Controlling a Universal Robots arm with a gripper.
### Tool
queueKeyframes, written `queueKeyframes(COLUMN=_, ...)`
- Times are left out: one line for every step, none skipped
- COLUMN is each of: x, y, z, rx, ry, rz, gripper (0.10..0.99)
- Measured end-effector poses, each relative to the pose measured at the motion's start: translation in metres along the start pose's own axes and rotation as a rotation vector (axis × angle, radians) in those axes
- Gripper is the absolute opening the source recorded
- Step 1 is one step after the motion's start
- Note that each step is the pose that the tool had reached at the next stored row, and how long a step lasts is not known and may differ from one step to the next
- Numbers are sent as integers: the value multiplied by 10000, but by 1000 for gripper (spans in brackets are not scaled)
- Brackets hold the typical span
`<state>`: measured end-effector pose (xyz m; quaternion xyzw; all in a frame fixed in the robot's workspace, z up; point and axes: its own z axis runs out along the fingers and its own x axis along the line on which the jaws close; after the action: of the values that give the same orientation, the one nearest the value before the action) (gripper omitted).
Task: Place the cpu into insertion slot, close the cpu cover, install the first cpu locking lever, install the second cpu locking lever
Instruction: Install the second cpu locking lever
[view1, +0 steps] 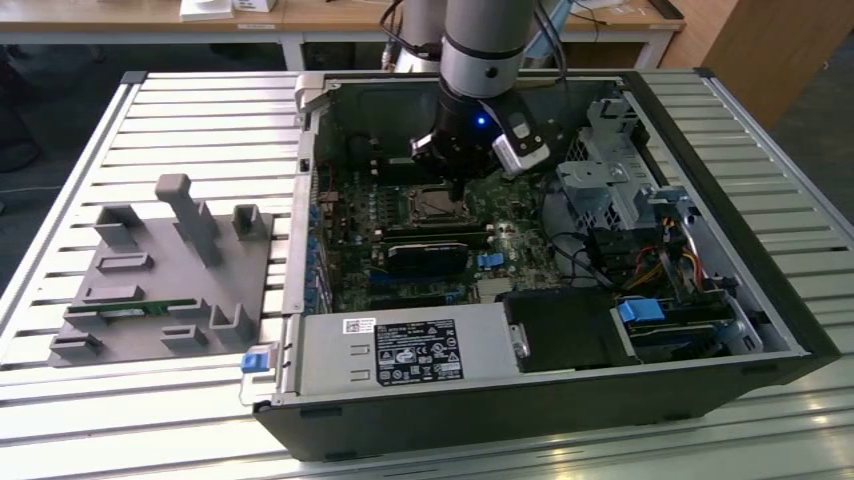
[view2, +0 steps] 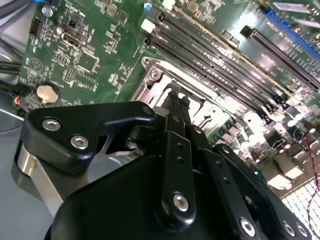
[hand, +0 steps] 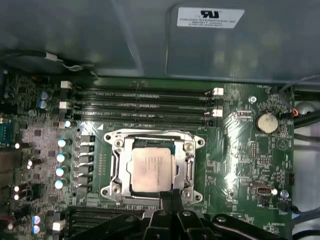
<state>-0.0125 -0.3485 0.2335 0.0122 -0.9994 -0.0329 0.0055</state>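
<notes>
The cpu (hand: 151, 169) is seen seated in the slot (hand: 186, 171), framed by the cover (hand: 121, 167) lying flat around it on the green board (hand: 247, 165). The gripper (hand: 170, 196) is held just above the socket's edge, its jaws pressed together with nothing between them. In the exterior view the arm (view1: 483, 60) reaches down into the open case (view1: 747, 290) on the counter (view1: 174, 110).

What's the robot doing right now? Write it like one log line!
cpu seated in insertion slot | cpu cover down | gripper at socket's edge
</notes>
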Motion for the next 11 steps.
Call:
queueKeyframes(x=0, y=-10, z=3, rx=-95, ry=3, rz=-1, gripper=122)
queueKeyframes(x=0, y=-19, z=4, rx=-180, ry=2, rz=-2, gripper=122)
queueKeyframes(x=1, y=-35, z=5, rx=-218, ry=0, rz=-2, gripper=122)
queueKeyframes(x=1, y=-56, z=7, rx=-239, ry=0, rz=-3, gripper=122)
queueKeyframes(x=2, y=-76, z=9, rx=-250, ry=-1, rz=-3, gripper=122)
queueKeyframes(x=2, y=-100, z=8, rx=-255, ry=-1, rz=-3, gripper=122)
queueKeyframes(x=3, y=-123, z=7, rx=-257, ry=0, rz=-3, gripper=122)
queueKeyframes(x=3, y=-145, z=5, rx=-256, ry=0, rz=-3, gripper=122)
queueKeyframes(x=4, y=-166, z=4, rx=-256, ry=0, rz=-3, gripper=122)
queueKeyframes(x=4, y=-185, z=3, rx=-256, ry=0, rz=-4, gripper=122)
queueKeyframes(x=6, y=-202, z=3, rx=-258, ry=0, rz=-3, gripper=122)
